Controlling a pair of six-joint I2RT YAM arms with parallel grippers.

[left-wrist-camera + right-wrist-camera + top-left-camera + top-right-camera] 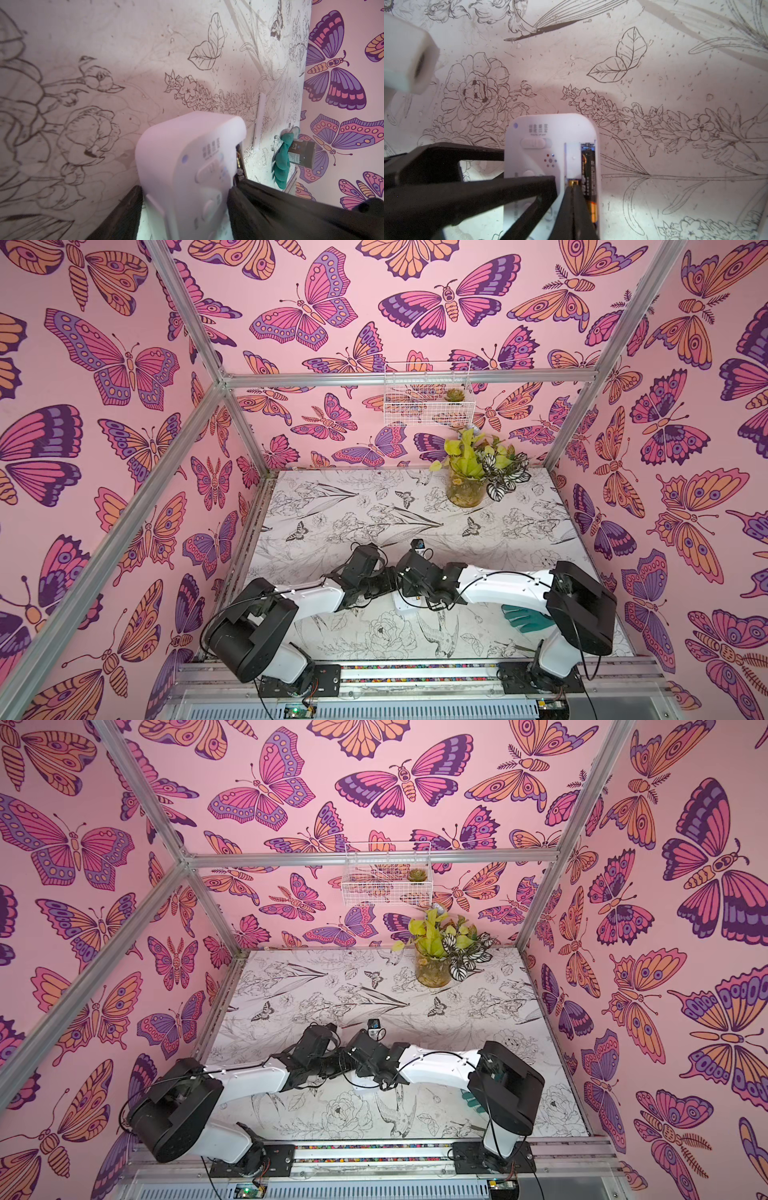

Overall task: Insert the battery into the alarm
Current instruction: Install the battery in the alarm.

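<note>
The alarm (550, 145) is a white rounded slab lying back-up, with its battery bay open. My left gripper (185, 187) is around it, one black finger (126, 207) on each side. A black battery with a gold end (588, 172) lies in the bay's outer slot and also shows at the alarm's edge (240, 166). My right gripper (572, 188) is shut, its tips resting in the neighbouring slot. A small gold end (574, 182) shows just past them, and what lies under the fingers is hidden. In both top views the grippers cover all but a white corner of the alarm (404, 605) (359, 1088).
A teal rubber glove (524, 618) (283, 164) lies on the table under the right arm, with a dark jar-like object (303, 153) beside it. A thin white strip (259, 116) lies flat near the alarm. A glass jar of plants (467, 489) stands at the back right, below a wire basket (428, 396) on the wall.
</note>
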